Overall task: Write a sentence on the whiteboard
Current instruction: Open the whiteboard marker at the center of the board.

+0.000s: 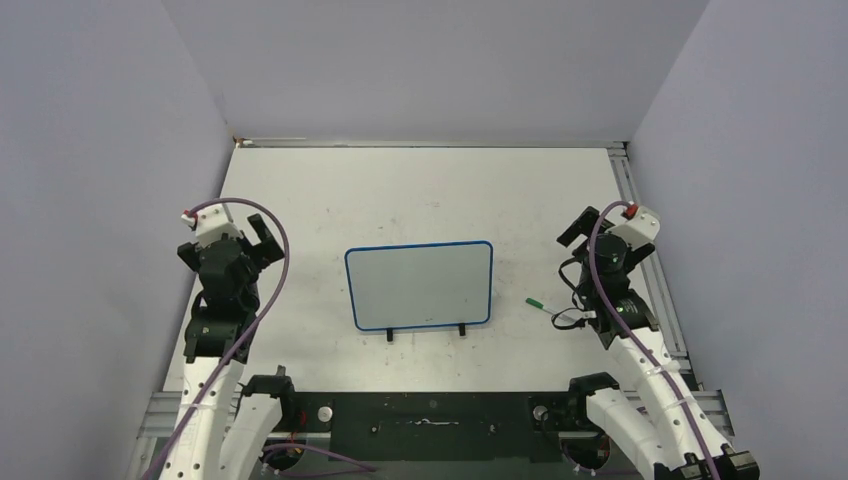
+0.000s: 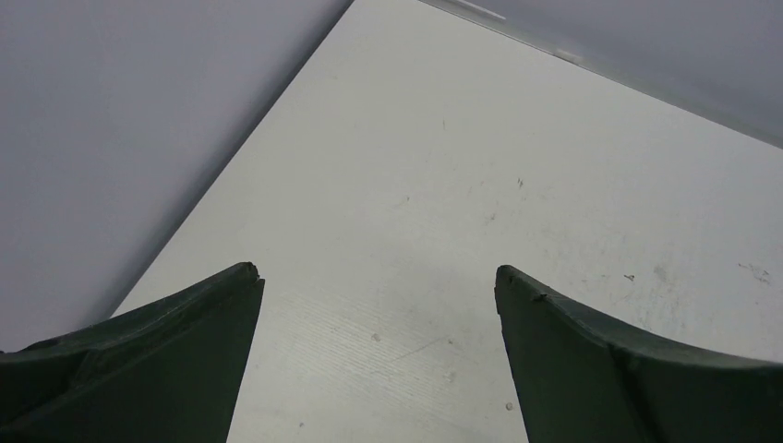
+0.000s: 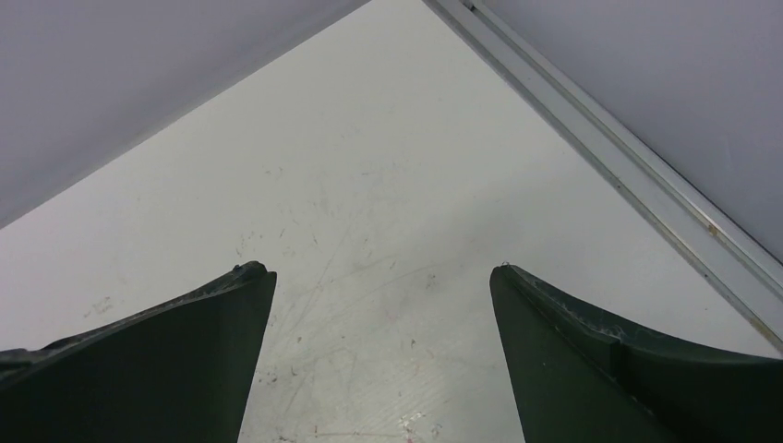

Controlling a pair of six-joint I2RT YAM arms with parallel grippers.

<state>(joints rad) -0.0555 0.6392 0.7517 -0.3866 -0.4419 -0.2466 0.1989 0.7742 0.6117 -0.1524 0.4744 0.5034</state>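
The left fingers [image 2: 166, 351] stand wide apart, holding nothing, over bare table [image 1: 330, 190] near the left wall. The whiteboard [image 1: 420, 285] sits mid-table between the arms, its face blank. A green marker [image 1: 534, 302] lies just right of it. The right fingers [image 3: 166, 351] are also spread and hold nothing.

We see soft, even light in all three views, bright on the white table [image 1: 420, 200] and dimmer on the grey walls [image 1: 100, 150]. It falls from above, so shadows are short, faint and blurred at the edges, close under the arms and along the near edge of the whiteboard [image 1: 419, 285]. Its glossy face shows a dull grey sheen rather than hard glare. The overhead view is sharp to its corners. In the wrist views the dark fingers [image 2: 138, 369] look slightly soft, while the table's scuffs stay crisp.
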